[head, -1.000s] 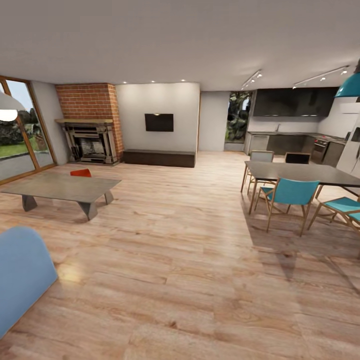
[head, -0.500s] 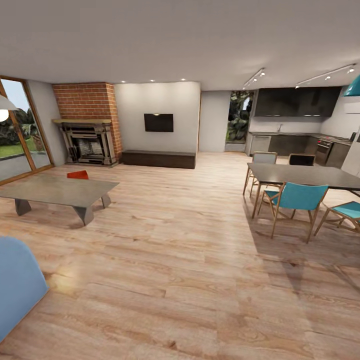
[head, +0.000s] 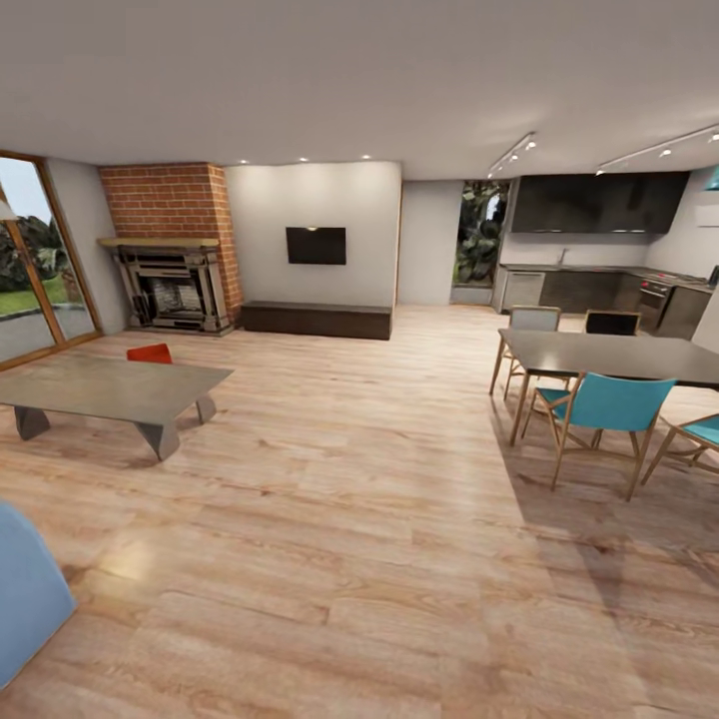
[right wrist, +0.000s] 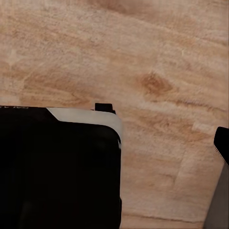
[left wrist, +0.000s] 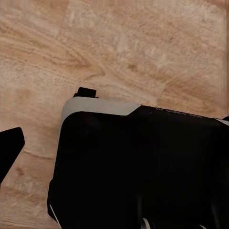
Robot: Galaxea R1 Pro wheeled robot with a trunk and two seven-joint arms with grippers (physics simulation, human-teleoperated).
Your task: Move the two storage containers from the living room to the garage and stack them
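One orange-red storage container [head: 149,353] sits just behind the low grey coffee desk [head: 110,386] in the living room — light wood plank floor [head: 359,519], brick fireplace [head: 172,250] behind — far ahead; pincer grip states cannot be told.

floor: light wood planks [head: 379,559] | far wall: brick fireplace [head: 172,250], wall TV [head: 316,245] | left: low grey table [head: 110,387] | right: dining table [head: 609,355], teal chairs [head: 609,404]

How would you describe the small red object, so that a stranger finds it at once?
Find the brick fireplace on the far wall, then the low grey coffee table before it. The storage container peeks up behind the table's far edge, the only orange-red thing on this wooden floor.
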